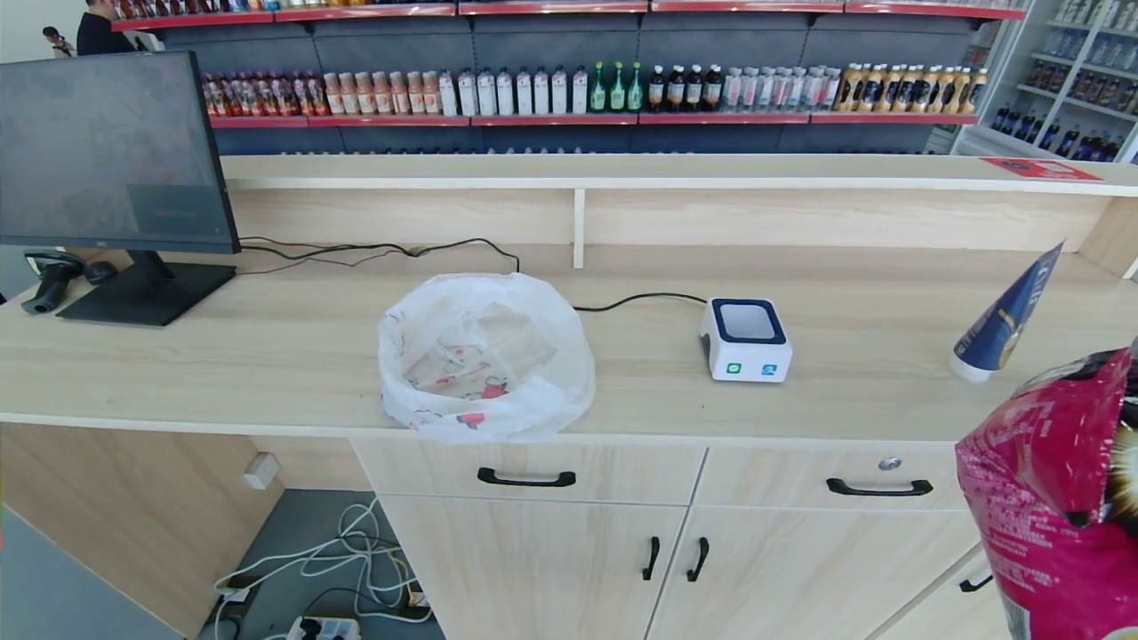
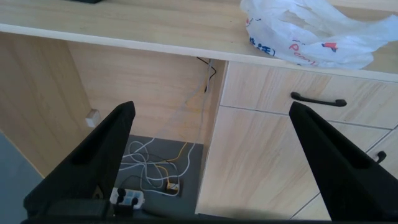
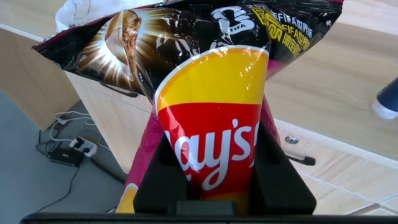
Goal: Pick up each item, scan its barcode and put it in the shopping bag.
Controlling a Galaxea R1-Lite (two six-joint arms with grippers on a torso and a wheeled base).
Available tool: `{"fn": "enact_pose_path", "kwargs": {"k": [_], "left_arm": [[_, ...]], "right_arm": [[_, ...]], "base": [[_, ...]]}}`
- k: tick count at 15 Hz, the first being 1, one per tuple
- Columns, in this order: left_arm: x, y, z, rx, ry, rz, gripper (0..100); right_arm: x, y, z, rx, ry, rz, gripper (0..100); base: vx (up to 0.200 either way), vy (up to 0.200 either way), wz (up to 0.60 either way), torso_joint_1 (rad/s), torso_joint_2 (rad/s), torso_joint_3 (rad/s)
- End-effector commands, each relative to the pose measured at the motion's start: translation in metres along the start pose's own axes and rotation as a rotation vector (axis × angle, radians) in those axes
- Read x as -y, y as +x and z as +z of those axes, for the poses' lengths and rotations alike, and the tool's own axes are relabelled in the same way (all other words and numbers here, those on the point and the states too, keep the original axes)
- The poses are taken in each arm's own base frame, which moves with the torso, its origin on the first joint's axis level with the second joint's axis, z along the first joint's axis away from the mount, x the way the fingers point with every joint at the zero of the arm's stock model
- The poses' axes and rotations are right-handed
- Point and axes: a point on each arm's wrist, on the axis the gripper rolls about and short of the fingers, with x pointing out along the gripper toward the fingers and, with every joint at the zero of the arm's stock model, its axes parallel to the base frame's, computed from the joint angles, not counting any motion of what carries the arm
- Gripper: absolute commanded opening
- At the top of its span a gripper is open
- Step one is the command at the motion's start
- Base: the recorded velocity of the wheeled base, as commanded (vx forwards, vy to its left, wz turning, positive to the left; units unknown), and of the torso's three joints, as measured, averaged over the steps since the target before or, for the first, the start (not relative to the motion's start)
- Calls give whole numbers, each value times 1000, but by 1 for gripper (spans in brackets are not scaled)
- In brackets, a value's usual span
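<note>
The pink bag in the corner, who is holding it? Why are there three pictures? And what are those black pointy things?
A robot with two arms took these. One camera sits on its head and looks down at a shop counter. Another sits on each wrist. The black pointy things are the fingers of the left gripper, open and empty, held in front of the counter, higher than its top. The right gripper is shut on the pink crisp bag. On the counter are a white shopping bag, a small barcode scanner, a blue tube and a monitor.
</note>
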Motion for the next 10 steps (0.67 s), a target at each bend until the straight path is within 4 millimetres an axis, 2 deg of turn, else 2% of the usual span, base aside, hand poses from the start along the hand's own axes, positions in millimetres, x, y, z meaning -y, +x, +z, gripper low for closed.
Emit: {"fn": "enact_pose_path", "kwargs": {"k": [1, 8, 10], "left_arm": [[0, 0, 0, 1, -1, 0, 100], [0, 0, 0, 3, -5, 0, 100], [0, 0, 0, 4, -3, 0, 100]], "right_arm": [[0, 2, 1, -8, -2, 0, 0], [-1, 3, 0, -13, -5, -2, 0], [-1, 5, 0, -21, -7, 2, 0]], "base": [[0, 200, 0, 12, 17, -2], [0, 200, 0, 0, 2, 3], [0, 0, 0, 0, 0, 0]]}}
